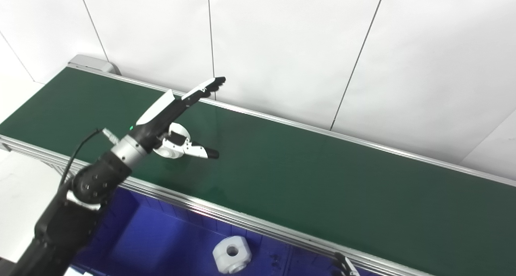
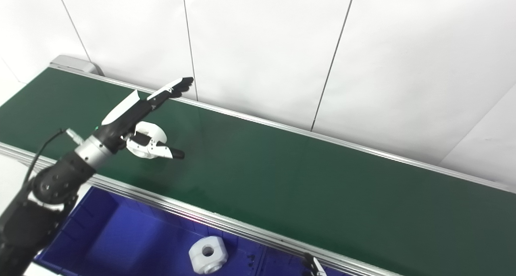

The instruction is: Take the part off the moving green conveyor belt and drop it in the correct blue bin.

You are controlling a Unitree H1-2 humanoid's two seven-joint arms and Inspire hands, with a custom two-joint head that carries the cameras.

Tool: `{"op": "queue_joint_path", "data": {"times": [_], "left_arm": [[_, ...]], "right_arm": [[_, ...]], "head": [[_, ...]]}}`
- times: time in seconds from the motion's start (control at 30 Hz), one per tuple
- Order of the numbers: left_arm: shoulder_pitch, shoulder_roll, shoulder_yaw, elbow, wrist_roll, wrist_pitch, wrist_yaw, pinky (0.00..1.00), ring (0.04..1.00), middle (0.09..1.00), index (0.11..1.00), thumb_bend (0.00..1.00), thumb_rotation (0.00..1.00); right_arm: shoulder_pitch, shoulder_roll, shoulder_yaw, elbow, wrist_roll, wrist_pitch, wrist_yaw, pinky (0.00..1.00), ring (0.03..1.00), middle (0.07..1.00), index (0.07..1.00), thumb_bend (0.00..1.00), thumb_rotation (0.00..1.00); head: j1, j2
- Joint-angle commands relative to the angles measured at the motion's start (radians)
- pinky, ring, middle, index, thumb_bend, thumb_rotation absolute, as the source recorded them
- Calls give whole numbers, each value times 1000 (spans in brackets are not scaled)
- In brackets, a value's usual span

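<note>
The green conveyor belt (image 1: 322, 175) runs from upper left to lower right, and a white part lies on it, partly hidden beneath my left hand. My left hand (image 1: 177, 118) hovers over the belt's left part, open and empty, fingers (image 1: 203, 88) stretched toward the wall and thumb pointing right. A white hexagonal part with a centre hole (image 1: 232, 254) lies in the blue bin (image 1: 153, 235) below the belt's near rail. Only the fingertips of my right hand (image 1: 344, 266) show at the bottom edge, near the rail; its state is hidden.
An aluminium rail (image 1: 225, 215) edges the belt's near side, above the bin. A white panelled wall (image 1: 282, 46) stands right behind the belt. A grey end housing (image 1: 92, 63) sits at the belt's far left end.
</note>
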Motion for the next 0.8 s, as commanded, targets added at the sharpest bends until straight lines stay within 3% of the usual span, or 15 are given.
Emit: {"op": "queue_joint_path", "data": {"times": [0.0, 0.1, 0.13, 0.27, 0.47, 0.63, 0.77], "left_arm": [[-62, 43, 16, 30, 26, -18, 1, 900, 948, 978, 978, 703, 271], [-97, 62, 8, 102, 52, -28, -7, 864, 943, 979, 974, 732, 203], [-106, 67, 4, 124, 65, -32, -6, 863, 943, 980, 972, 742, 156], [-122, 78, -9, 173, 137, -10, 3, 852, 932, 974, 973, 770, 121], [-127, 97, -40, 210, 267, 35, 13, 828, 916, 958, 980, 848, 169], [-136, 114, -80, 253, 333, 3, 17, 942, 950, 977, 994, 892, 123], [-139, 112, -102, 290, 336, -17, 16, 949, 954, 972, 992, 929, 76]], "right_arm": [[-3, 7, 1, -21, 16, -66, -11, 764, 848, 891, 927, 822, 181], [-4, 9, 2, -18, 20, -74, -14, 715, 821, 881, 923, 824, 175], [-4, 10, 2, -18, 20, -74, -14, 724, 827, 883, 923, 823, 177], [-8, 6, 1, -5, 22, -100, -16, 751, 843, 889, 923, 816, 166], [-6, 5, -2, -10, 20, -97, -10, 782, 857, 893, 925, 816, 174], [-7, 5, -4, -10, 25, -98, -10, 773, 856, 894, 925, 814, 167], [-5, 7, -7, -10, 20, -99, -15, 777, 857, 894, 922, 816, 174]], "head": [[1, -1], [-1, -2], [-1, -3], [-1, -6], [4, -7], [2, -6], [4, -5]]}}
